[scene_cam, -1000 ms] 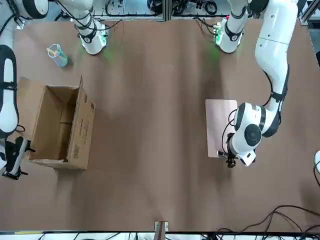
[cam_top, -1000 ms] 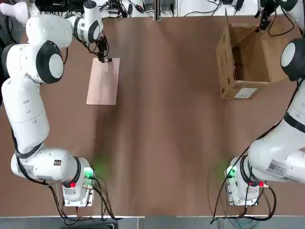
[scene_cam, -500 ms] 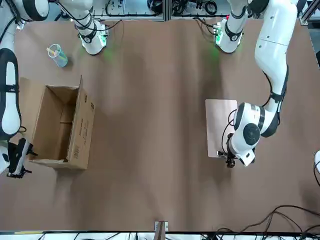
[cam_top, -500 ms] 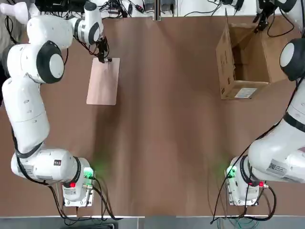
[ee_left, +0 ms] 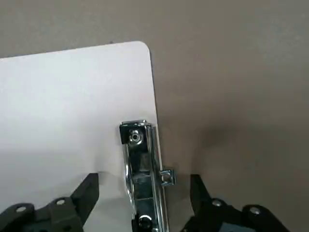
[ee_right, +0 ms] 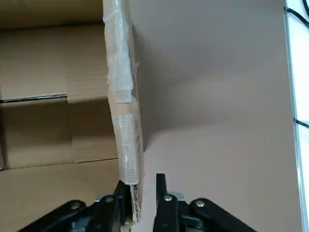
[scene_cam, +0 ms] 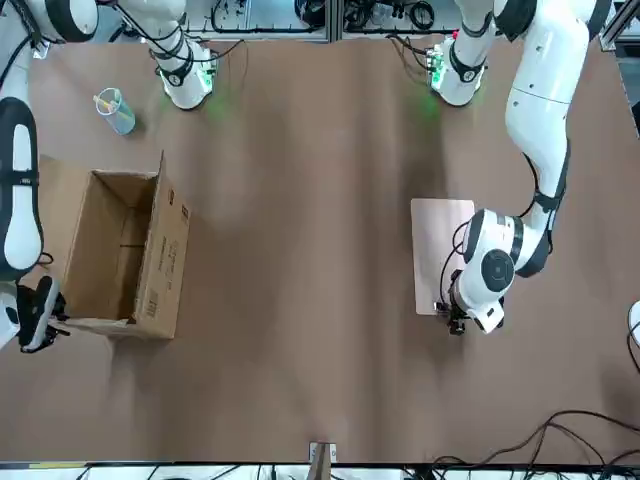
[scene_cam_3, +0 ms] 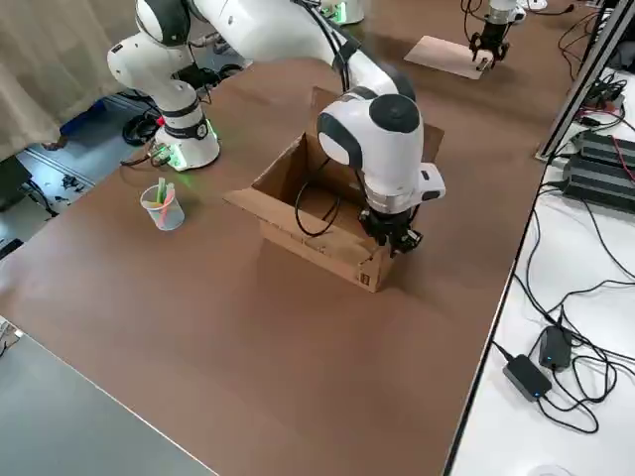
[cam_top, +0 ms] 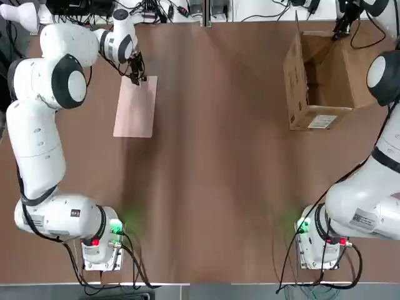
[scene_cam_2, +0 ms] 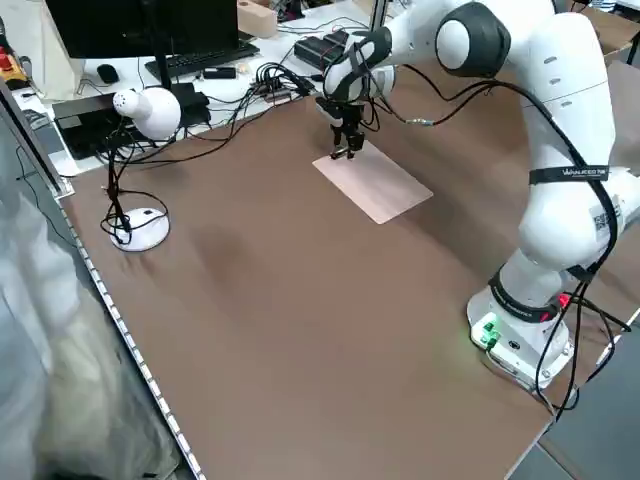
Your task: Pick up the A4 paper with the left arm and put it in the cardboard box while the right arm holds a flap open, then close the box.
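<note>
Seen from the robot's side, a big brown table is holding a pink sheet at ten o'clock, an open box at two and a little cup at four.

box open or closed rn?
Open: in the top view the cardboard box shows its interior, and the front view also looks straight down into it.

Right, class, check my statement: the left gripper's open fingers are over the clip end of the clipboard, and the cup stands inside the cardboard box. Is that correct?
Not quite: the cup stands on the table, outside the box, as the front view shows.
</note>
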You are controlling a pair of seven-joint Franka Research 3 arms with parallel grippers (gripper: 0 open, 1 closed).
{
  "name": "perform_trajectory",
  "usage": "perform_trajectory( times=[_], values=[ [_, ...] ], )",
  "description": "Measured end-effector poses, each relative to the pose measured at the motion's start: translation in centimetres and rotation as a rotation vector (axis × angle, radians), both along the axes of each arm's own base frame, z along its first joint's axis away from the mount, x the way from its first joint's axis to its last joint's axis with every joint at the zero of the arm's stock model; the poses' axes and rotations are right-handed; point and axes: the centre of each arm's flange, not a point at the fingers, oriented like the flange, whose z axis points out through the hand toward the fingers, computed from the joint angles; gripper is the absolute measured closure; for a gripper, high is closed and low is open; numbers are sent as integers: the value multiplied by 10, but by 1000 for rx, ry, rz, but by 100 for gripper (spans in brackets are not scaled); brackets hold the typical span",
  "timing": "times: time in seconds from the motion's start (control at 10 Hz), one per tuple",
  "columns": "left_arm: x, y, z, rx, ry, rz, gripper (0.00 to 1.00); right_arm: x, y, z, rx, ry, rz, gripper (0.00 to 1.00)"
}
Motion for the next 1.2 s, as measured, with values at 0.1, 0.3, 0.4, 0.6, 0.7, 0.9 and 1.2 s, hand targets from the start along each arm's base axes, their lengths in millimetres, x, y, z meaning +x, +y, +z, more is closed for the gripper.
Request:
perform_trajectory(
  times=[0.1,0.3,0.4,0.6,0.7,0.9,1.2],
  values=[
    [0,0,0,0,1,0,28,0,0,-1,0,2,0,91],
    [0,1,-1,1,2,1,39,0,0,-1,0,2,0,96],
    [0,1,-1,1,2,1,46,0,0,-1,0,2,0,96],
    [3,2,4,-1,-9,6,69,0,3,-1,0,2,5,96],
    [3,2,4,-1,-9,8,69,2,9,-1,3,5,14,96],
    [3,2,5,-2,-10,12,70,5,32,-1,12,20,29,96],
    [3,2,5,-2,-11,10,70,9,79,1,27,63,2,96]
  ],
)
